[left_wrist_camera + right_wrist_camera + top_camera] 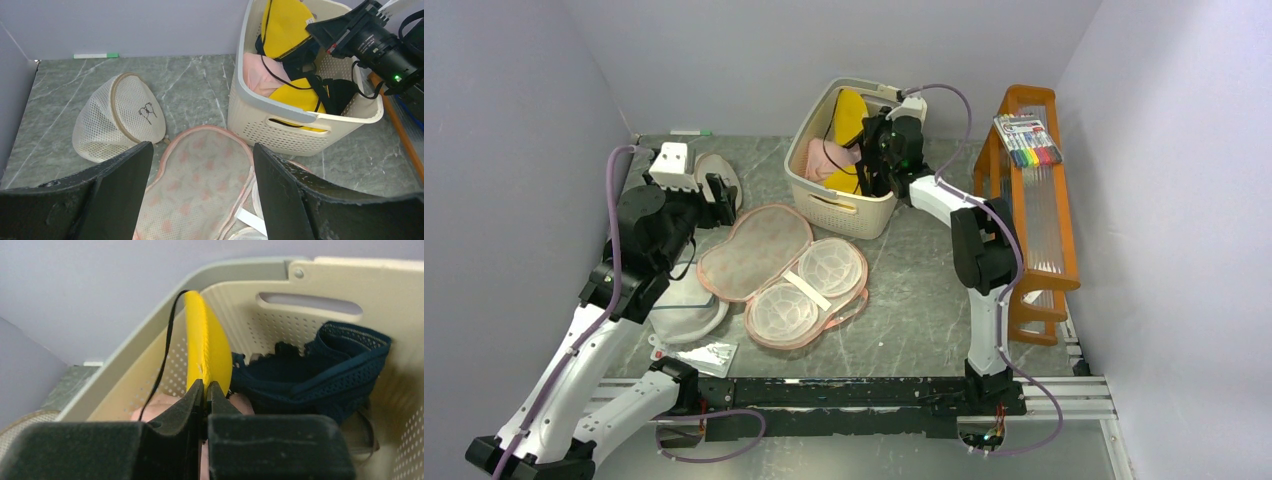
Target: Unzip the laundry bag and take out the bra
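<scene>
Unzipped laundry bag (779,262), splayed open beneath released left hand (202,150). Grasping bra (209,342) with right hand (205,390) inside basket (842,212); seemingly just needs letting go.

Top external: high above the near edge, looking down and forward across the whole surface (924,300).
Left wrist: high, facing the rear wall (150,25) between the fingers of the left tool (202,146), laundry bag (200,180) beneath.
Right wrist: looking into the basket (320,275), very near, along the right tool (206,385).
Shared: basket and bra (210,340) in all three.
</scene>
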